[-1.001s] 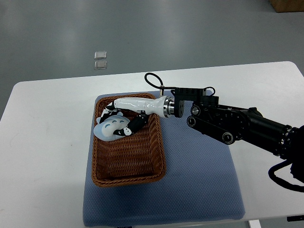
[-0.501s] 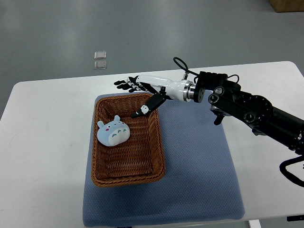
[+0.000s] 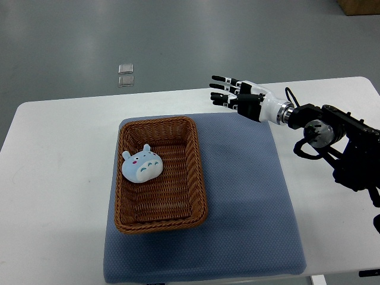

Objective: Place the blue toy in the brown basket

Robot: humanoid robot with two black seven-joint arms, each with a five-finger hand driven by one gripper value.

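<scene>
blue toy in brown basket | right robot hand apparently empty, fingers spread

Brown basket: woven wicker, matt, ribbed. Blue toy: soft, smooth plush. Mat: blue textured cloth. Table: smooth white. Right hand: glossy white-and-black plastic.

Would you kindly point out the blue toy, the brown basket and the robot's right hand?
blue toy (image 3: 141, 165), top view, middle of its face.
brown basket (image 3: 199, 172), top view, right rim.
right hand (image 3: 242, 100), top view, palm.
</scene>
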